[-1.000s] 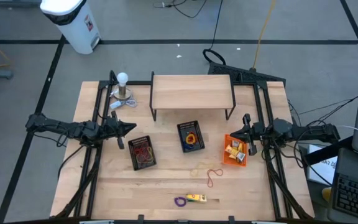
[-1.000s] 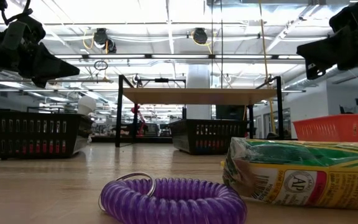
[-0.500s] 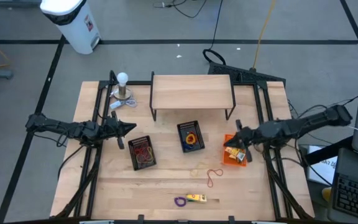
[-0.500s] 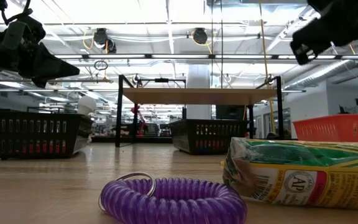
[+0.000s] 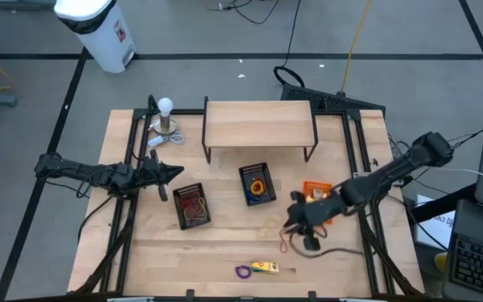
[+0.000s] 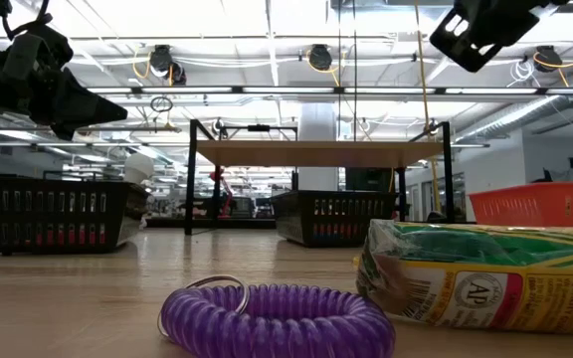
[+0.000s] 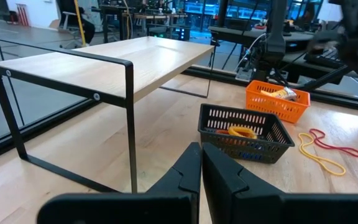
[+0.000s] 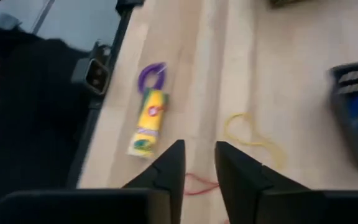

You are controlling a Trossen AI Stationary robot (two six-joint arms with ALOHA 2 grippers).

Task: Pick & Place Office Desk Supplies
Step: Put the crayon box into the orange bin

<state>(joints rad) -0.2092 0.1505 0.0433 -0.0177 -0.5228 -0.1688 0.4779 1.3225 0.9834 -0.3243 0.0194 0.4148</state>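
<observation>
Loose on the table near its near edge lie a purple coil (image 5: 242,271) (image 6: 277,318) (image 8: 151,73), a yellow packet (image 5: 265,268) (image 6: 485,278) (image 8: 148,121), a thin yellow loop (image 5: 267,228) (image 8: 253,140) and a red loop (image 5: 287,241) (image 8: 197,183). My right gripper (image 5: 293,221) (image 8: 199,163) hovers open above the red loop, touching nothing. My left gripper (image 5: 177,174) (image 7: 201,152) waits shut in the air on the table's left side, just beyond a black basket (image 5: 193,205) holding red loops.
A second black basket (image 5: 257,184) (image 7: 247,130) holds orange and blue items. An orange basket (image 5: 315,195) (image 7: 277,99) sits partly under my right arm. A wooden shelf on black legs (image 5: 258,124) stands at the far side, a white ball-topped stand (image 5: 166,117) far left.
My right gripper has swung from over the orange basket toward the table's near left, reaching the spot above the red and yellow loops, and has tipped to look down on the table. Nothing on the table has moved.
</observation>
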